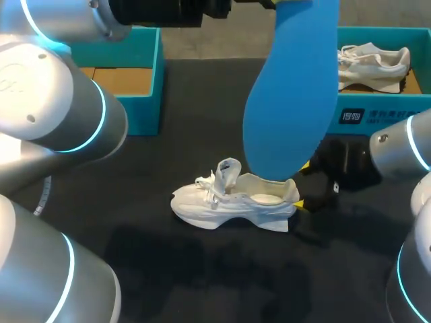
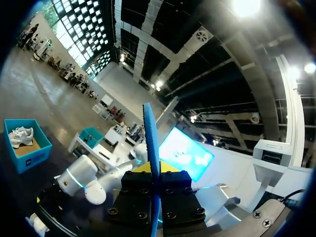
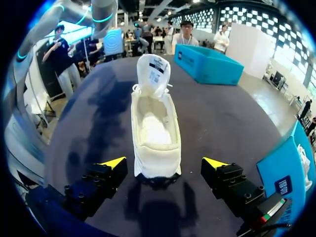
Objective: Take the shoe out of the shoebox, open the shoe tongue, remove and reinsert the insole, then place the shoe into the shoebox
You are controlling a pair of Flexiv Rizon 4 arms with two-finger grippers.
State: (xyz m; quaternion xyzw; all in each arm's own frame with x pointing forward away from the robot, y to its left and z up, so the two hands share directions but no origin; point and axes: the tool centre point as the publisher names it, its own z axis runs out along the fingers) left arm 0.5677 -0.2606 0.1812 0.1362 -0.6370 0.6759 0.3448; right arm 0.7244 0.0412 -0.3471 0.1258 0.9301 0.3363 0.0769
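Clearly the blue insole (image 1: 293, 94) is out of the shoe: it hangs high over the surface (image 1: 168, 269), nearest the head camera, pinched at its narrower end between the clenched fingers of the left gripper (image 2: 154, 185), with its broader end lowest. It looks light, thin and bendy, so I judge it will buckle if shoved from the held end; the broad end should lead in at a slant. Below it the white shoe (image 1: 232, 202) stands upright on the surface, its tongue (image 3: 153, 74) pulled up and forward and its cavity open. The shoe seems soft and light enough to skid, so bracing it at the firmer heel makes sense. The right gripper (image 3: 164, 163) sits just behind that heel, fingers spread wide to either side and touching nothing. There is generous open room around the shoe. Farther off, along the back edge, an open teal shoebox (image 1: 145, 94) sits to the left, and another box (image 1: 377, 111), holding a second shoe (image 1: 374, 64), sits to the right.
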